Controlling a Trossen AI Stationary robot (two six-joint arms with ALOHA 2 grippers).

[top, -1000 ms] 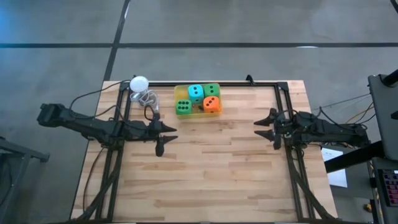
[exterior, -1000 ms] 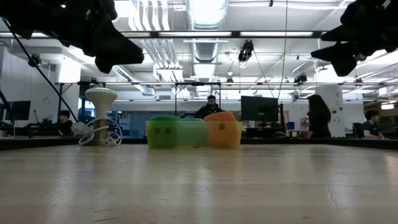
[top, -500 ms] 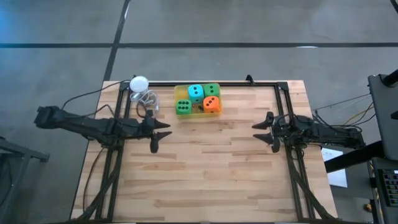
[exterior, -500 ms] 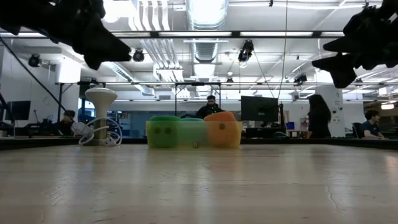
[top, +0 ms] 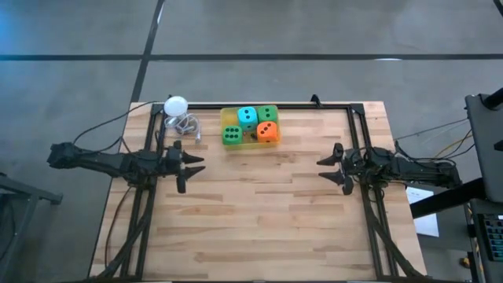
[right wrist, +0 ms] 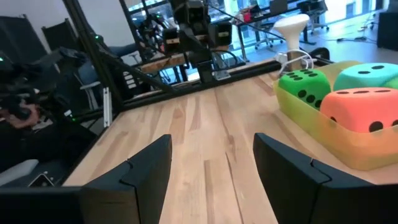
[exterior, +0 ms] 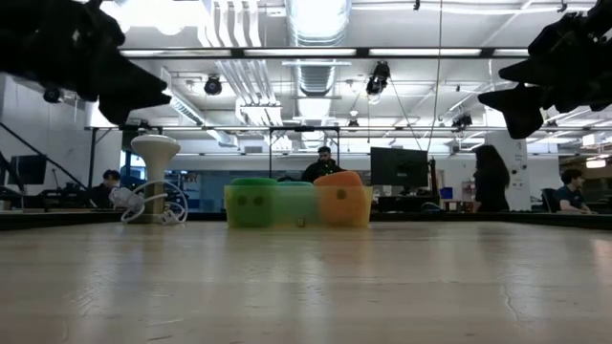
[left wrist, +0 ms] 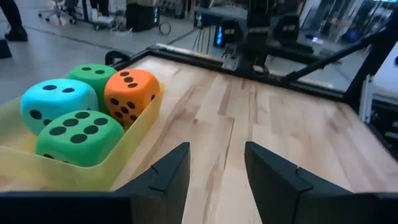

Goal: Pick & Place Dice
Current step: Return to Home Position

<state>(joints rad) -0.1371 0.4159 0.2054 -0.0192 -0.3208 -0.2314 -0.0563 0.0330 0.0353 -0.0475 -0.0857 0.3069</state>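
Four dice lie in a yellow tray (top: 225,118) at the far middle of the table: a teal one (top: 247,116), two green ones (top: 267,114) (top: 231,135) and an orange one (top: 267,132). They rest on the tray's floor, close together. My left gripper (top: 193,168) hovers open over the table's left part, nearer and left of the tray; its wrist view shows the dice (left wrist: 81,115) ahead of it. My right gripper (top: 326,167) hovers open at the right, with the orange die (right wrist: 360,115) ahead of it. Both hold nothing.
A white stalked thing with a wide round top and a coiled cable (top: 187,124) stands at the far left, next to the tray. A black frame (top: 314,104) runs along the table's far edge and down both sides. Bare wood lies between the grippers. People sit beyond the table (exterior: 325,162).
My left gripper has drawn back toward the table's left edge, staying open and above the table. My right gripper has sunk a little and stays open. The dice and the tray have not moved.
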